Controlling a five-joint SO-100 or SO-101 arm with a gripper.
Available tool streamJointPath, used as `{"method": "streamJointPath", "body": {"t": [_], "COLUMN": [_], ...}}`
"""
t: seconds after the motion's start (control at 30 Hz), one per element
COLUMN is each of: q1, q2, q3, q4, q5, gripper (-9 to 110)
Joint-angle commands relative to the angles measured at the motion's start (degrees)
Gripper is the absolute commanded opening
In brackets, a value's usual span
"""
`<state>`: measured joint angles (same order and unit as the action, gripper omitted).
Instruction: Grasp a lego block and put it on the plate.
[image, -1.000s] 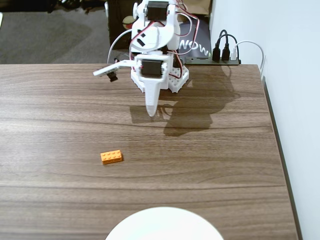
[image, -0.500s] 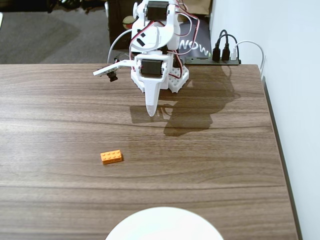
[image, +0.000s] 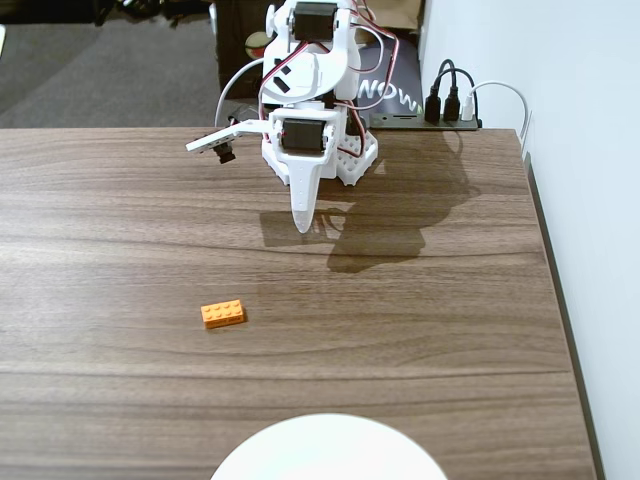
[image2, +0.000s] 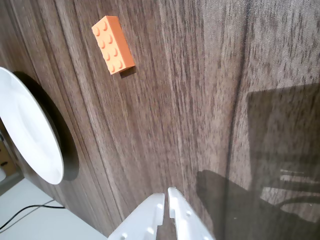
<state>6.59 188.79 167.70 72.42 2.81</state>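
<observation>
One orange brick (image: 223, 314) lies flat on the wood table (image: 440, 320), studs up, long axis running left-right with a slight tilt in the fixed view. It sits left of centre, well apart from the gripper (image: 301, 222), which hangs at the far side, tip pointing down, fingers nearly touching and holding nothing. The wrist view shows the thin slit between the fingers (image2: 145, 220). The white plate (image: 328, 450) sits at the near edge, cut off, near the brick but not touching.
</observation>
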Motion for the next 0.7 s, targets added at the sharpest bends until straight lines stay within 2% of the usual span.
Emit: {"method": "streamJointPath", "body": {"t": [0.0,0.67], "q1": [-0.35,5.36], "q2": [-0.35,-0.35], "q3": [-0.26,-0.26], "q4": [-0.09,-0.18], "q5": [-0.09,0.26], "gripper": [1,1]}}
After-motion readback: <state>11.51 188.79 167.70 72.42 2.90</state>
